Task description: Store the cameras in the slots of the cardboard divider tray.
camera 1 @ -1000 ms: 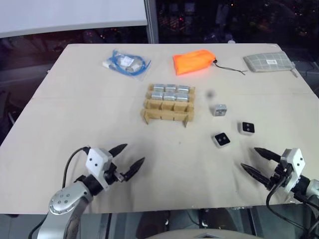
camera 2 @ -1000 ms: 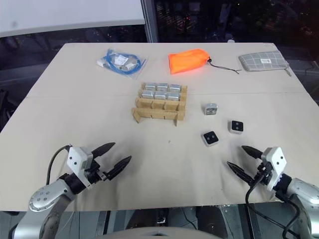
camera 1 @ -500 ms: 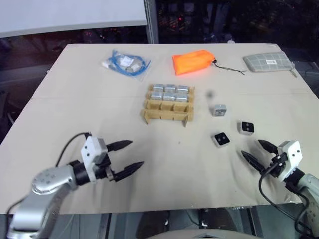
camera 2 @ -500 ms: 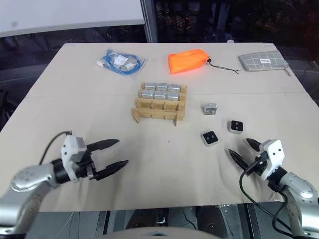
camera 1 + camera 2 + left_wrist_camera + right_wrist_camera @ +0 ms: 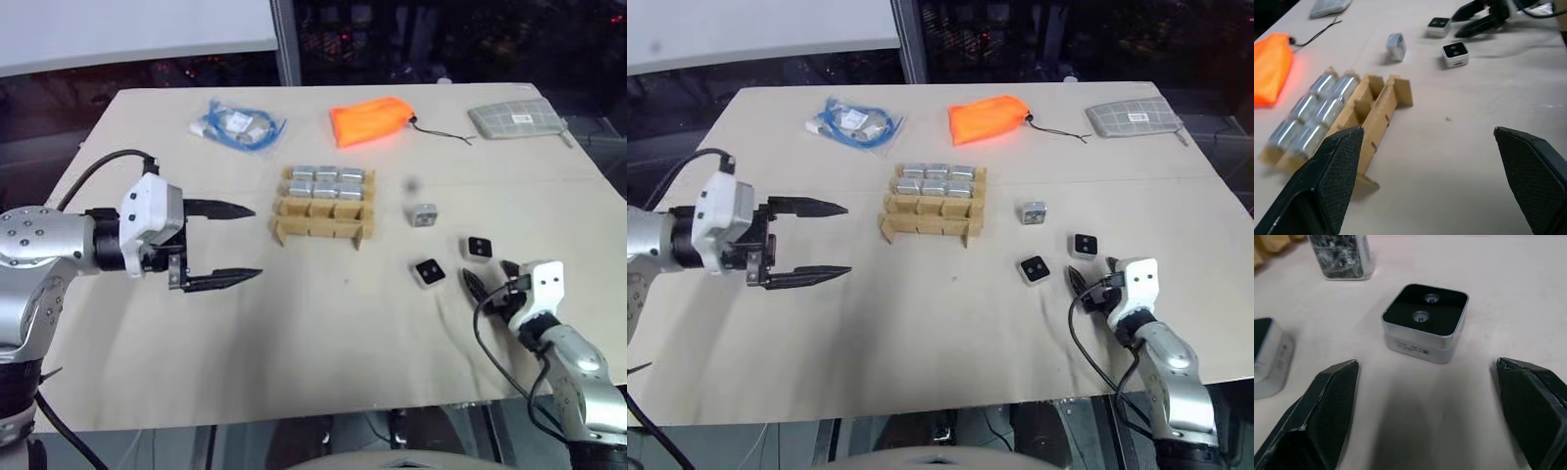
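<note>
Cardboard divider tray (image 5: 321, 208) sat mid-table, tan-brown, low, built of crossed corrugated strips with notched edges. I counted nine slots in three rows of three. The two rows farther from me held six stored cameras (image 5: 327, 182), silver-grey, rounded metal tops catching the light. The near row of three slots stood empty.

Three loose cameras lay on the table (image 5: 294, 323) to the right of the tray, well apart from it. One (image 5: 424, 214) lay on its side, silver casing showing, nearest the tray. A second (image 5: 479, 248) and a third (image 5: 428, 273) lay with their black square faces up. In the right wrist view the second one (image 5: 1424, 322) showed a glossy black face with two small lenses, a brushed silver rim with rounded corners, and a small printed label on its side.

Left gripper (image 5: 223, 243) hung above the table left of the tray, its two black tapered fingers (image 5: 217, 209) spread wide, holding nothing. Right gripper (image 5: 488, 282) sat low near the table's right front, just short of the second camera, fingers (image 5: 1327, 411) spread wide, nothing between them.

Along the far edge I noted three things: one clear plastic bag of blue cable (image 5: 236, 123), one orange fabric pouch (image 5: 369, 120) with a black drawstring, one grey checked pouch (image 5: 515, 118). The table surface was pale beige, matte and smooth.
</note>
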Motion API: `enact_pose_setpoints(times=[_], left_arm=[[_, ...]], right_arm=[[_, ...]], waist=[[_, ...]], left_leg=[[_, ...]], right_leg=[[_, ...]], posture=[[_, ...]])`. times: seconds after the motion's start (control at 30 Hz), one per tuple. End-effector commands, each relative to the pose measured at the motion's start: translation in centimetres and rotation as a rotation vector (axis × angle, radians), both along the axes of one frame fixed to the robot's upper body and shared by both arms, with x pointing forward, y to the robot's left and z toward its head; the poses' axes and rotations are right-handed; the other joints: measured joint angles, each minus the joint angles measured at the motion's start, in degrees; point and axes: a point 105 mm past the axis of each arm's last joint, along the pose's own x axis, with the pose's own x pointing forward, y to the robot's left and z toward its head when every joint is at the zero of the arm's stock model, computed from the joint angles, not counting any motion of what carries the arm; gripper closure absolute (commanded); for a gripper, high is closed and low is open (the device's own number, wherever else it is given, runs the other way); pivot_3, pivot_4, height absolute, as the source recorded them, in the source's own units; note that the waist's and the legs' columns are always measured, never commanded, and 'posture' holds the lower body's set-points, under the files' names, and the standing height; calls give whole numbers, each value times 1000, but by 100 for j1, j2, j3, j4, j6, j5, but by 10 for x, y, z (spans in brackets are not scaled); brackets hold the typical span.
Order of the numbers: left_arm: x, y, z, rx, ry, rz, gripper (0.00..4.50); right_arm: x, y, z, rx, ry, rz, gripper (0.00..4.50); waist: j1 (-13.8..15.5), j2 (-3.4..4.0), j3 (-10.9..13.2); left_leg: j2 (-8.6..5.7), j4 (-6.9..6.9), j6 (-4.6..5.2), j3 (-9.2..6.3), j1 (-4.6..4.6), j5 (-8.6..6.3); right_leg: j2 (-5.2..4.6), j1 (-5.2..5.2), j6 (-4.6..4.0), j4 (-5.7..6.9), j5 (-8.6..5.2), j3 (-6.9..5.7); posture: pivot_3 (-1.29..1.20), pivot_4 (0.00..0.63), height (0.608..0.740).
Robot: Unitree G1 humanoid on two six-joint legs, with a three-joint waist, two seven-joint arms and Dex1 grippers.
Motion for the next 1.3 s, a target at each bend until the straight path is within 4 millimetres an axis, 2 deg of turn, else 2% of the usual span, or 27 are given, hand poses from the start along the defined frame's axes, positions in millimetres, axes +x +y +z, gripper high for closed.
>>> enact_pose_setpoints(times=[0.03, 0.3, 0.7, 0.87, 1.07, 1.3], left_arm=[[-1, 2, 11, 42, -28, -15, 78], [-1, -10, 20, -24, -53, -17, 78], [-2, -11, 15, -61, -49, 26, 78], [-2, -11, 15, -66, -50, 31, 78], [-1, -11, 14, -71, -47, 33, 78], [1, -12, 13, -74, -45, 28, 78]], right_arm=[[9, -5, -3, -8, 2, -52, 0], [30, 11, 0, 24, -23, -26, 0], [40, 23, 2, -11, -36, 47, 0], [44, 32, 4, 8, -37, 63, 0], [50, 34, 8, 47, -42, 39, 0], [47, 48, 10, -59, -37, 144, 0]], waist=[[-11, -2, 1], [-28, -17, -3], [-161, -58, -12], [-188, -66, -13], [-264, -68, -12], [-300, -68, -12]], left_leg=[[1, 0, 0, 0, 0, 0], [4, 0, -5, 1, 4, 3], [13, 1, -11, 9, 17, 7], [22, 1, -10, 21, 27, 7], [52, 0, -12, 30, 37, 8], [60, -2, -13, 51, 37, 8]], right_leg=[[2, -1, 0, 1, 0, 1], [5, 0, 0, 2, 1, 6], [5, 0, -1, 14, 3, 17], [9, 0, -9, 16, 10, 23], [34, 0, -27, 19, 21, 30], [40, -19, -31, 30, 23, 51]], posture=[[0, 150, 740], [0, 150, 740], [0, 150, 740], [0, 150, 740], [0, 150, 740], [0, 150, 740]])
